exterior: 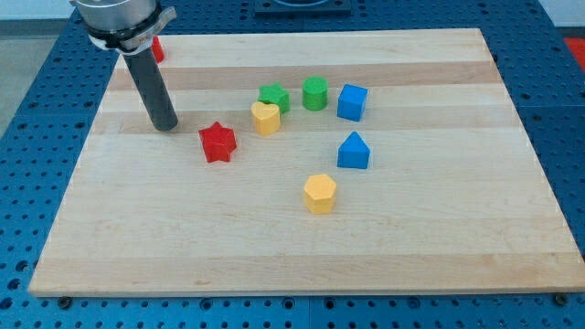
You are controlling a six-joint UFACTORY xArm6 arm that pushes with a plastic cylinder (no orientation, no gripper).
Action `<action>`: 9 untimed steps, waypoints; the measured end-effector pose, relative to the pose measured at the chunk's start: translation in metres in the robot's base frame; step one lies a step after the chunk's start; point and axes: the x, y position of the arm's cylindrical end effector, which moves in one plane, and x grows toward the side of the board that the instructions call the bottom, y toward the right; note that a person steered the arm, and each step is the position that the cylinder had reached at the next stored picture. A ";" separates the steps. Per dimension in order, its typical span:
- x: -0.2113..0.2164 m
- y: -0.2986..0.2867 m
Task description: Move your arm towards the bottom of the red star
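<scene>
On the wooden tabletop (439,247), toward the view's left and a little above the middle, lies the red star (218,143). It sits flat on the wood with nothing touching it.

My tip (166,126) stands on the wood to the view's left of that star and slightly nearer the view's top, near it but with a clear strip of wood between them. It is beside the star's upper left, not at its bottom edge. The arm carries no claw, only the straight dark rod (152,87) slanting up to the view's top left, so nothing opens, closes or holds anything.

Right of the star, and a little higher in the view, is a yellow heart (266,117). Just above and right of it is a green star (273,97), very close to the heart; whether they touch I cannot tell. Next to the right come a green cylinder (315,93) and a blue cube (352,101), each with a small gap. Below the cube, apart from it, is a blue block with a pointed top (353,151). A yellow hexagon (320,193) lies lower still, toward the view's bottom middle. Part of a red block (157,49) shows behind the arm at the view's top left; its shape is hidden.
</scene>
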 end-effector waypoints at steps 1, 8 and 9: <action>0.007 0.000; 0.089 0.095; 0.076 0.089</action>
